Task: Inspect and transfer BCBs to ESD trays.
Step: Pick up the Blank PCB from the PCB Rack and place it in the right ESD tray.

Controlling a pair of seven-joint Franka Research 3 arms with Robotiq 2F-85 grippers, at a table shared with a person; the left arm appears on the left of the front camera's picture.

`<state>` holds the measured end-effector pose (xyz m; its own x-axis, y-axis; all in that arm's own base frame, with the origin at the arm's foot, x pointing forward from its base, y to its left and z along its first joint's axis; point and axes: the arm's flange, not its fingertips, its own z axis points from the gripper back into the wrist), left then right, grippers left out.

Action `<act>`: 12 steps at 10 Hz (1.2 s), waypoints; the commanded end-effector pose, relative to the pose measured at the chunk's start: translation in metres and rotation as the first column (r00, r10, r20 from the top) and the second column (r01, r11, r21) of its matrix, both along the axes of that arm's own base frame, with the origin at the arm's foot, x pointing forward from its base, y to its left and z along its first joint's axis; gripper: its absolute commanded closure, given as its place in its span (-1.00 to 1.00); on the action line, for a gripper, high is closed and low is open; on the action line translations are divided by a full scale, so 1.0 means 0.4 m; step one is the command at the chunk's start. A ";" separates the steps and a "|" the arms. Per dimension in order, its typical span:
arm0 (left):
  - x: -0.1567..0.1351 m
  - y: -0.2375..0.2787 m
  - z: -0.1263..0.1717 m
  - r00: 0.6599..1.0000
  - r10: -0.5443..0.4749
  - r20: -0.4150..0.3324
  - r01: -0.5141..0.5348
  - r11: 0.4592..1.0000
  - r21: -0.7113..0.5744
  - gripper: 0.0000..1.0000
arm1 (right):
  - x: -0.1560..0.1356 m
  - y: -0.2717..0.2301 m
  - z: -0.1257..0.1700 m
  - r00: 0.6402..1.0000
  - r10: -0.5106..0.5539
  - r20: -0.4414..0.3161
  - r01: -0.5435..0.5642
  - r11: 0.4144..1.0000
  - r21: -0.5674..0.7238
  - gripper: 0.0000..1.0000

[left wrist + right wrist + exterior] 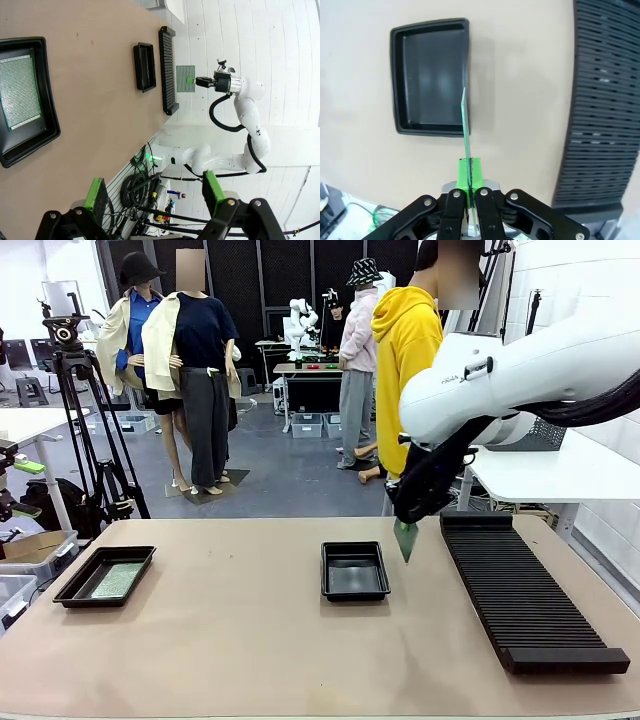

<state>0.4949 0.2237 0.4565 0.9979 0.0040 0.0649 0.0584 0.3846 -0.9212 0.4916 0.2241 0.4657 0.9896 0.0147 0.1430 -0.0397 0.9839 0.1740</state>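
**Right fingers** (463, 172): closed flat on the upper end of one BCB (465, 120), green pads on either face. The board stands on edge and points straight away from the wrist, so the right wrist view shows it as a thin green line. In the front view it hangs point-down from the right fingers (404, 524), lifted clear of the desk (230, 640).

**Relation governing the next move:** the held BCB (405, 540) hovers over the strip of desk between the empty ESD tray (430, 82) and the ribbed rack (605, 100), just beside the tray's near rim. The tray lies toward the robot's left of the board. Its longer side runs roughly parallel to the board's edge line. Judged from this, a short sideways shift and a quarter turn to lay the board flat would place it.

**Left fingers** (95, 194): spread wide, holding nothing, raised above the desk's left end.

**Second ESD tray** (50, 100): at the left end, with another BCB (20, 92) lying flat on its floor. The right arm is much the nearer to the empty ESD tray (355, 570).
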 end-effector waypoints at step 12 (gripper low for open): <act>-0.004 0.001 0.004 1.000 -0.005 -0.003 0.005 1.000 0.013 -1.00 | 0.098 0.164 -0.119 0.988 -0.005 -0.154 0.038 0.978 0.207 1.00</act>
